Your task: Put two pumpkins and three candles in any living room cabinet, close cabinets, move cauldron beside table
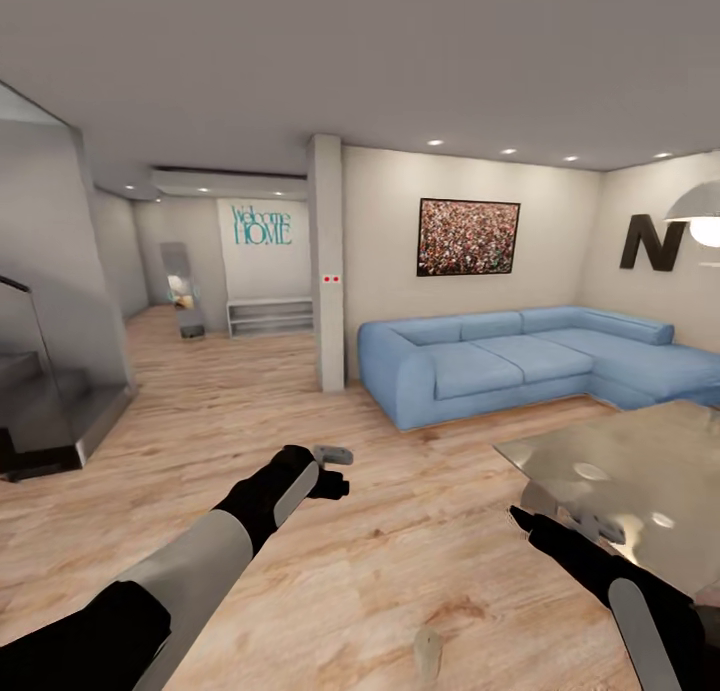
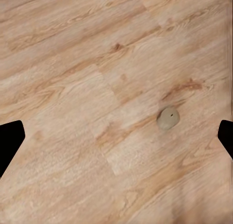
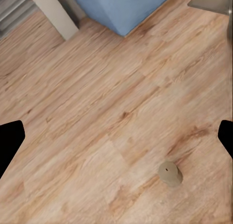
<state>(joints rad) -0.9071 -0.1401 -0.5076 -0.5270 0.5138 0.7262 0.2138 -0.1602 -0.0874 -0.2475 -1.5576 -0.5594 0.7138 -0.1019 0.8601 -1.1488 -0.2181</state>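
Note:
One short beige-grey candle [image 1: 428, 653] stands upright on the wood floor between my two arms, close in front of me. The left wrist view shows the same candle [image 2: 168, 118], and so does the right wrist view [image 3: 170, 174]. My left gripper [image 1: 335, 471] hovers open above the floor, its dark fingertips [image 2: 11, 141] spread wide with nothing between them. My right gripper [image 1: 520, 516] is open too, beside the near corner of the glossy table [image 1: 640, 471]. The pumpkins, the cabinet and the cauldron are out of view.
A blue corner sofa [image 1: 520, 361] lines the far wall behind the table. A square pillar [image 1: 326, 261] stands left of the sofa. Dark stairs with a glass rail [image 1: 40, 411] are at the left. Wood floor stretches towards a hallway with a low shelf [image 1: 270, 316].

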